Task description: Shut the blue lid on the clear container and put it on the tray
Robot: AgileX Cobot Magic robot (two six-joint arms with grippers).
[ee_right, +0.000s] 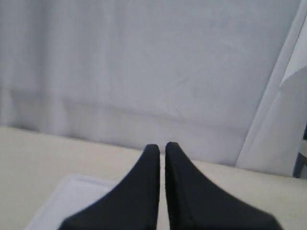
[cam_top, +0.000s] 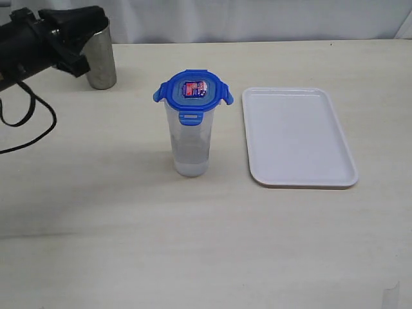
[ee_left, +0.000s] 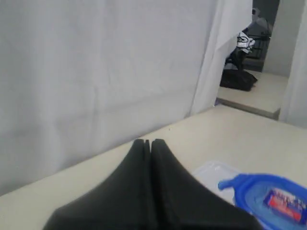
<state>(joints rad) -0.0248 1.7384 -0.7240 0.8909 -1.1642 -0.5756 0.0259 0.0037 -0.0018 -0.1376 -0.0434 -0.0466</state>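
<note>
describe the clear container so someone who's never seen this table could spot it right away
On the pale table, find the flat white rectangular plastic tray on the right. Just left of it, not touching, stands the tall narrow clear plastic container. Unlike the grey steel cup at the back left, it is see-through and capped by a blue rounded-square plastic lid with a red-and-white sticker.

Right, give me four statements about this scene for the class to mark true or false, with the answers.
1. The blue lid sits on top of the clear container. True.
2. The clear container stands on the tray. False: it stands upright on the table, beside the tray.
3. The left gripper is open. False: its jaws are shut, with nothing between them.
4. A steel cup stands on the table, apart from the tray. True.
</note>
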